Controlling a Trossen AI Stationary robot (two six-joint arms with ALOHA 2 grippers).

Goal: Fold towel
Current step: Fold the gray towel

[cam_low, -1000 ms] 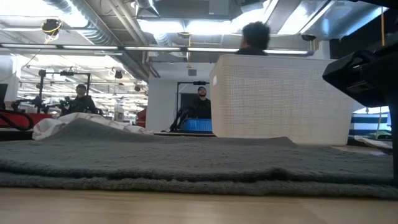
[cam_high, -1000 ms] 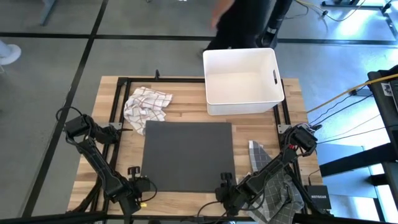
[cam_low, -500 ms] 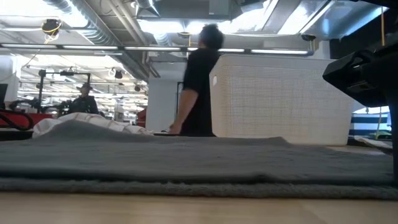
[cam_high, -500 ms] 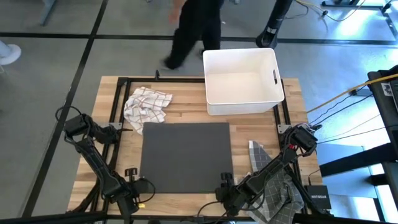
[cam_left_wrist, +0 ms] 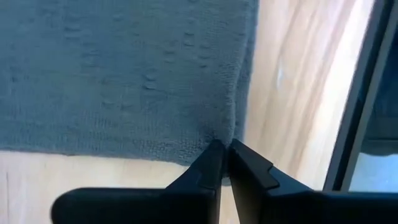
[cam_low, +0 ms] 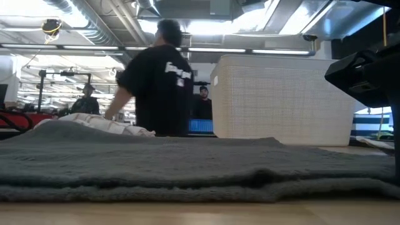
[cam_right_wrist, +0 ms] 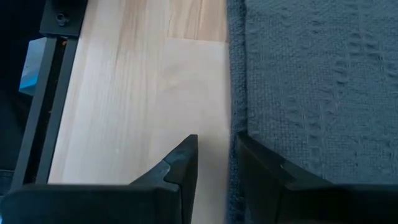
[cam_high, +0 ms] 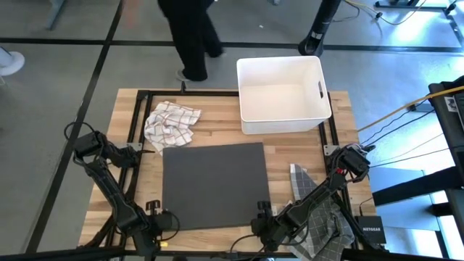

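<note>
lying flat, towel [cam_high: 214, 184] slightly skewed

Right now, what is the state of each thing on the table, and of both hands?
Grey towel: lying flat, already folded over.
Checked cloth: crumpled.
White bin: upright, empty.
Left hand: shut on the towel's corner.
Right hand: open, at the towel's edge.

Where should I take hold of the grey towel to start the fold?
By its two near corners, coming in from the table's near edge. The grey towel lies flat, so only edges offer purchase. The left gripper is pinched on one corner; the right gripper straddles the other side's edge, jaws apart.
</note>
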